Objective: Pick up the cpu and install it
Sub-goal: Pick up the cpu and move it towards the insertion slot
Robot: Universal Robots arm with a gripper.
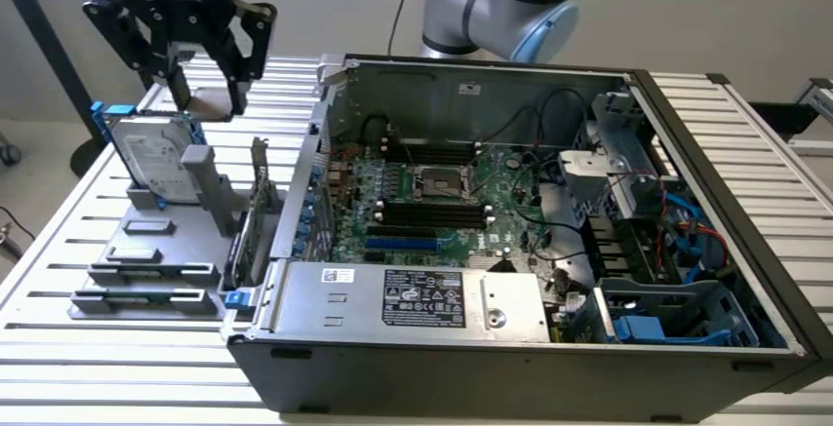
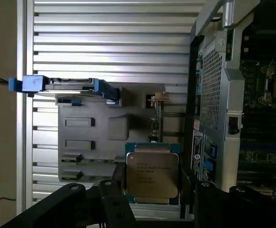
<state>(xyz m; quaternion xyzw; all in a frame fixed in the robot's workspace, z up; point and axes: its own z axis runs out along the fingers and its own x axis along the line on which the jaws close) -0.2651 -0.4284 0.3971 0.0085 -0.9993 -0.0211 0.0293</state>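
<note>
1. On the slatted table (image 1: 39, 280) at the exterior view's left: grey parts stand (image 1: 182, 241), with a hard drive (image 1: 150, 158) upright in a blue bracket.
2. Above that stand: gripper (image 1: 209, 99), jaws clamped on the cpu (image 2: 152, 178), held clear of the stand, silver face toward the wrist camera.
3. Rightward: open computer case (image 1: 521, 367), with a socket (image 1: 443, 184) on its motherboard (image 1: 501, 168).

One cpu (image 2: 152, 176), one hard drive (image 1: 154, 158), one computer case (image 1: 521, 372).

You see an open computer case (image 1: 521, 379) with its motherboard (image 1: 450, 207) exposed and, by the slatted table's (image 1: 92, 367) edge on the exterior view's left, a grey holder (image 1: 182, 246) bearing an upright hard drive (image 1: 154, 158).
</note>
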